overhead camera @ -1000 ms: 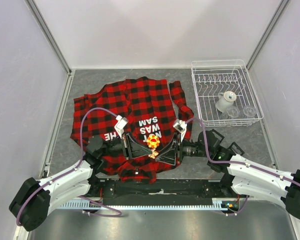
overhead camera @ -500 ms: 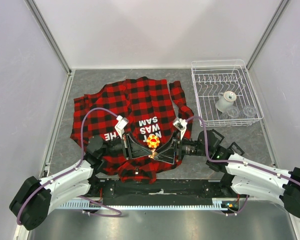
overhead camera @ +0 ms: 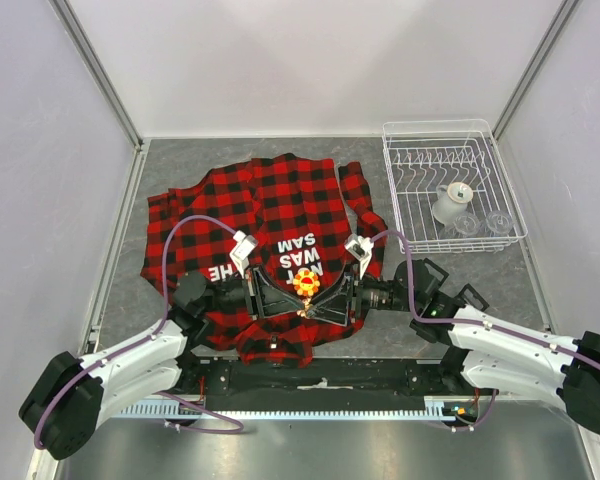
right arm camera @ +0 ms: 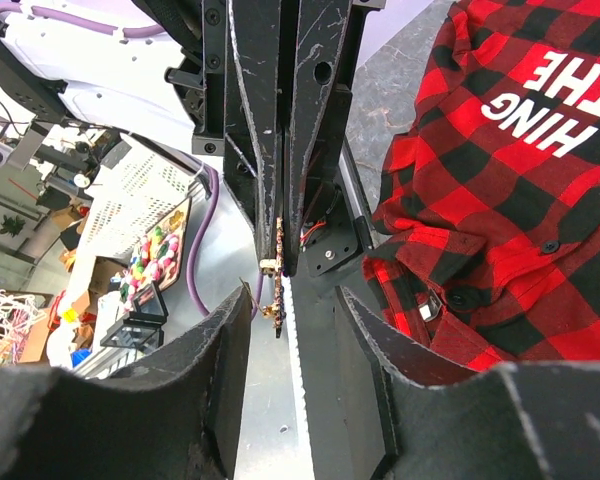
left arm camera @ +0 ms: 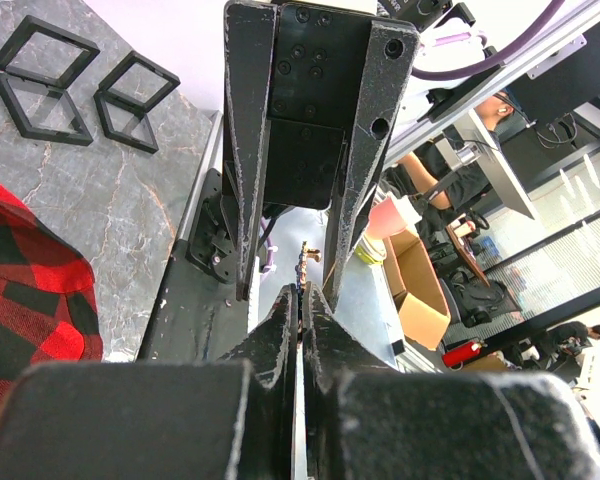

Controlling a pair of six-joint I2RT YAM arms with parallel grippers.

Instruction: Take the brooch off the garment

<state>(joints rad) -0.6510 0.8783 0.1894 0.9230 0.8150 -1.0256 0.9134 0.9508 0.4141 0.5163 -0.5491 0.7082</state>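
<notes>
The red-and-black plaid garment (overhead camera: 270,195) lies flat on the grey table, its white lettering facing the arms; it also shows in the right wrist view (right arm camera: 500,180). The brooch (overhead camera: 305,284), yellow, orange and red, sits between the two grippers over the shirt's near part. My left gripper (overhead camera: 298,300) is shut on the brooch, which shows edge-on at its tips (left arm camera: 302,262). My right gripper (overhead camera: 318,300) is open, its jaws either side of the brooch (right arm camera: 279,270) without touching it. In both wrist views the brooch hangs clear of the fabric.
A white wire dish rack (overhead camera: 395,190) stands at the back right, holding a white lidded jug (overhead camera: 450,203) and clear glasses. Pale walls close in the table at the left, right and back. The arms' black base rail runs along the near edge.
Hardly anything: the right arm has edged slightly left toward the left gripper. The brooch stays pinched in the left gripper at the same spot.
</notes>
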